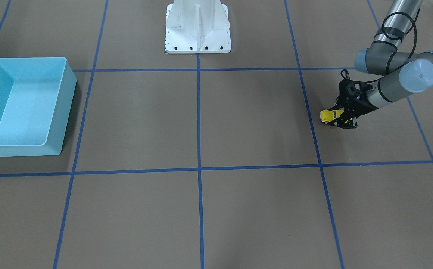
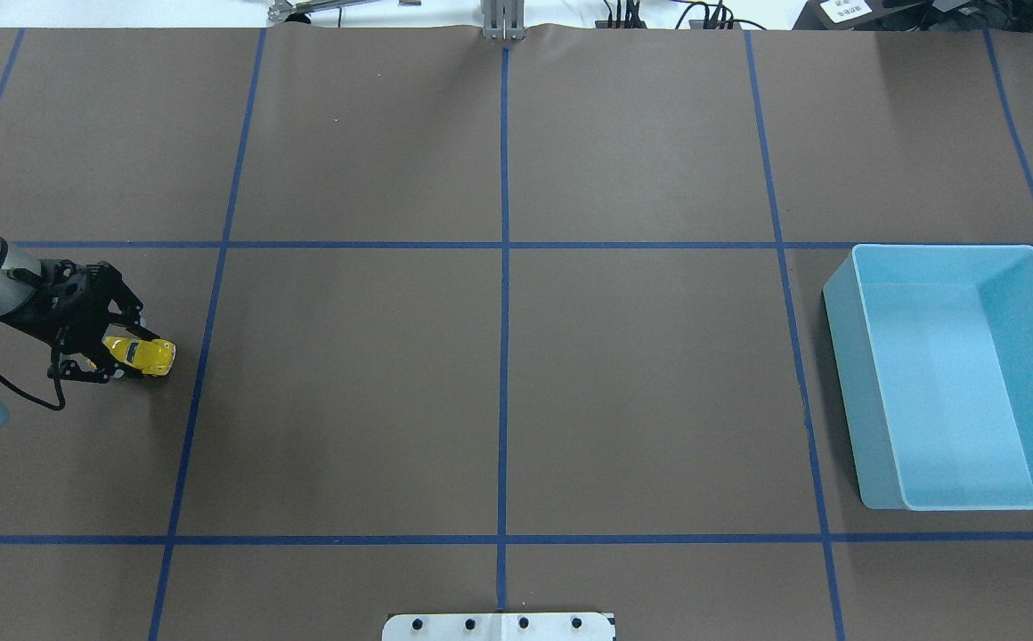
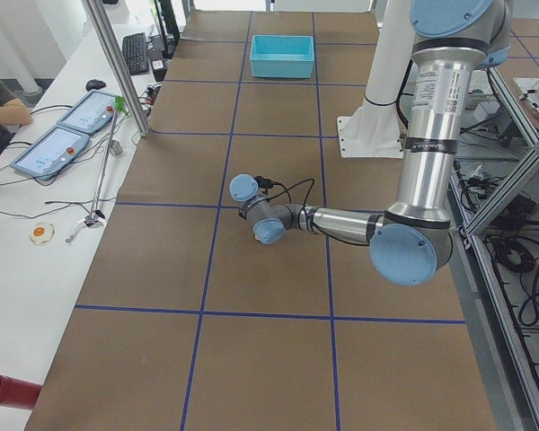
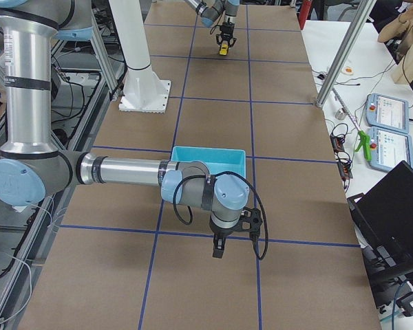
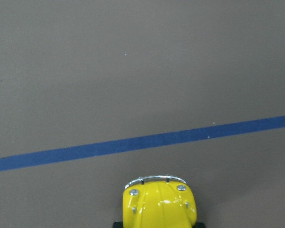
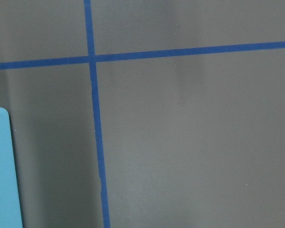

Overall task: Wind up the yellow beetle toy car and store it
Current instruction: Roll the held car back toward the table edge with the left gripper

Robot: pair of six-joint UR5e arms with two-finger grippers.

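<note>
The yellow beetle toy car (image 2: 146,355) is at the table's far left side, near a blue tape line. My left gripper (image 2: 121,351) is shut on its rear half, fingers on either side, low over the table. The car also shows in the front-facing view (image 1: 329,115), with the left gripper (image 1: 345,118) behind it. The left wrist view shows only the car's hood and pale bumper (image 5: 159,205). My right gripper (image 4: 219,247) shows only in the exterior right view, in front of the bin; it is open.
The open light-blue bin (image 2: 844,356) stands on the table's right side, with nothing in it (image 1: 65,112). Its corner shows in the right wrist view (image 6: 0,166). The white robot base (image 1: 198,33) stands mid-table at the robot's edge. Blue tape lines grid the brown surface.
</note>
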